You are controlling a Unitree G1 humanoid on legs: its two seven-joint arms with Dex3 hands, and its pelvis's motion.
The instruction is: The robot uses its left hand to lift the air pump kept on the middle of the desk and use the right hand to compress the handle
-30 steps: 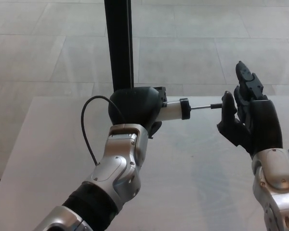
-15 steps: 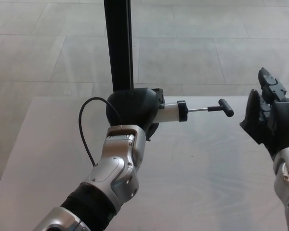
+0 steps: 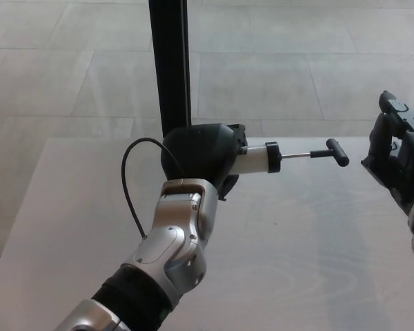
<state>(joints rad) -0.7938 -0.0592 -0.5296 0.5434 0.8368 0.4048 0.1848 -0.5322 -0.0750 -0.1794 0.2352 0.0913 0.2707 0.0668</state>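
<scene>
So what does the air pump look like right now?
The air pump is a small white cylinder with a black collar, a thin metal rod and a black T-handle pulled out to the right. It lies sideways above the desk, gripped by the left hand. The left hand's own black cable loops out to the left. Nothing touches the handle.

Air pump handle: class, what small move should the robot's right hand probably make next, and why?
Probably bring the right hand leftward onto the T-handle. The left hand holds the air pump above the desk, its rod is extended, and the right hand sits apart from the handle, holding nothing.
</scene>
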